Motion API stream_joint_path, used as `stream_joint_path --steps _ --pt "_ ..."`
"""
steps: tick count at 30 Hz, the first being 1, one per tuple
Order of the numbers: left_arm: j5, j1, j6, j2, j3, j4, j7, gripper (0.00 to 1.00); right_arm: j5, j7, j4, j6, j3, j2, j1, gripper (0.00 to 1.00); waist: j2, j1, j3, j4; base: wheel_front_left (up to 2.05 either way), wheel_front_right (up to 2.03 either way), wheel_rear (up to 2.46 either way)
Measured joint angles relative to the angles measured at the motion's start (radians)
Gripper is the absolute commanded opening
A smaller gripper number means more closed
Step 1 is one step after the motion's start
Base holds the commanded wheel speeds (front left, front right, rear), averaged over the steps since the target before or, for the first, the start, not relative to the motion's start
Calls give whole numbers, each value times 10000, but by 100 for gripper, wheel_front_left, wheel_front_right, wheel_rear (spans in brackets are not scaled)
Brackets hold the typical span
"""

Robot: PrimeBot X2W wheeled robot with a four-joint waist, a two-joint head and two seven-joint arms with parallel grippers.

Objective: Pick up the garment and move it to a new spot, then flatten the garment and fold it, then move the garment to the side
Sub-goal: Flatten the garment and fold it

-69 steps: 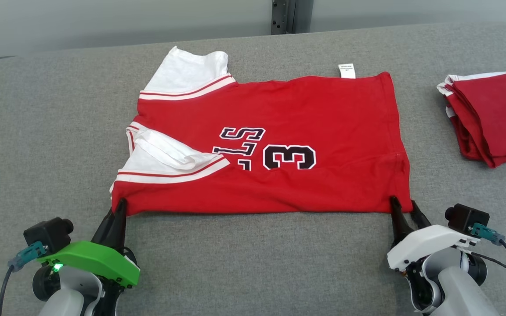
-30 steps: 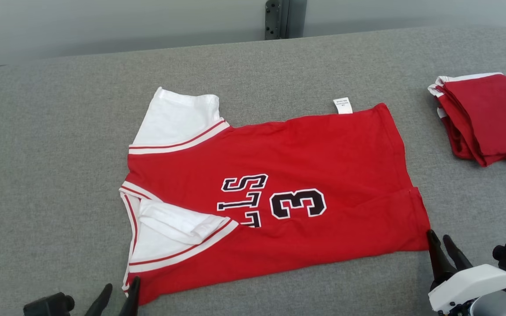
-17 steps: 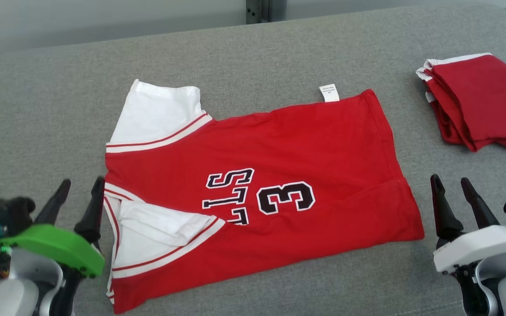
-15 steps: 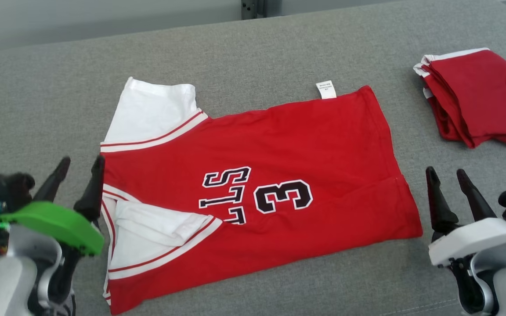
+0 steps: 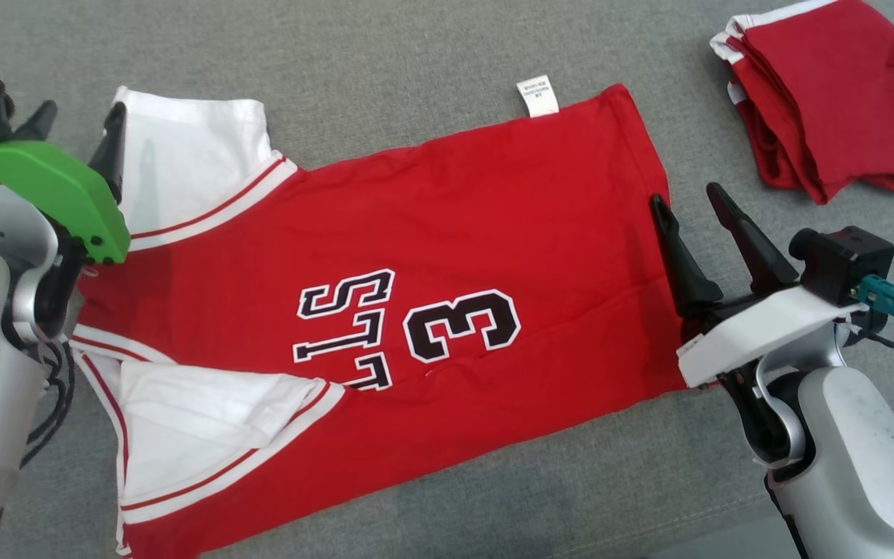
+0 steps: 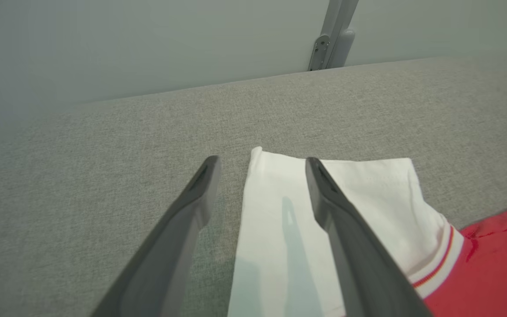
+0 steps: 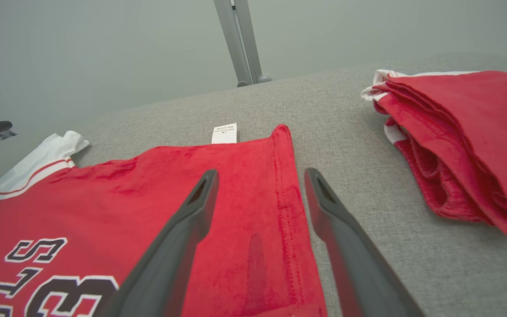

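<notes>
Jaws on the left gripper (image 5: 81, 116) and right gripper (image 5: 685, 196) stand wide and empty in the head view. Seconds ago they pinched near corners of the garment (image 5: 447, 225), so flattening looks done and folding is next. It lies flat on the counter (image 5: 416, 46), long axis left to right, sleeves left, hem right.

Left wrist view: fingers (image 6: 346, 246) straddle the edge of the far sleeve (image 6: 280, 211).

Right wrist view: fingers straddle the hem (image 7: 285, 176).

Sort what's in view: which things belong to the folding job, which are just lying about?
Job: red jersey, spread on the grey surface; left gripper, open over its white sleeve; right gripper, open over its hem.
Lying about: folded red garment; metal post.
</notes>
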Motion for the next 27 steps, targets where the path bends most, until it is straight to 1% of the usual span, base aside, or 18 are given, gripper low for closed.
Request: stream_joint_path --steps 6,12,13,14,15,16,17,19,22,25,27 --pt "316 -791 -98 84 -203 934 201 100 136 -253 192 0 382 -140 -584 100 0 0 718 -379 0 0 0" --pt "430 -1106 -36 65 -328 1521 184 100 165 -387 347 0 585 -284 -891 100 0 0 1086 -655 0 0 0" --pt "430 -1132 -38 36 -349 1565 161 74 165 -387 349 0 617 -339 -921 100 0 0 1096 -660 0 0 0" --pt "430 -1151 -54 -4 -370 1599 155 74 163 -387 355 0 637 -414 -954 100 0 1 1092 -650 0 0 0" --pt "435 -1167 -98 -19 -418 1624 142 30 146 -378 353 0 667 -502 -1034 100 0 0 1077 -628 0 0 0" --pt "454 -1171 -125 -50 -468 1636 134 14 140 -332 349 0 698 -591 -1127 100 0 0 1055 -596 0 0 0" --pt "454 -1171 -146 -92 -508 1639 82 0 109 -284 351 0 740 -679 -1235 100 0 0 1029 -557 0 0 0" --pt "458 -1167 -278 -198 -631 1624 67 0 -73 -63 374 0 855 -943 -1526 100 0 0 962 -454 0 0 0" --pt "535 -1150 -353 -238 -746 1499 -184 0 -610 316 608 0 1120 -1432 -2155 100 0 0 874 -287 0 0 0" --pt "809 -1148 -393 -301 -936 1183 -518 0 -589 826 1110 2 1517 -1638 -2848 100 0 0 800 -67 0 0 0" --pt "802 -1107 -407 -453 -963 901 -700 0 -754 1147 1609 2 1810 -1927 -3345 100 0 1 760 111 0 0 0"
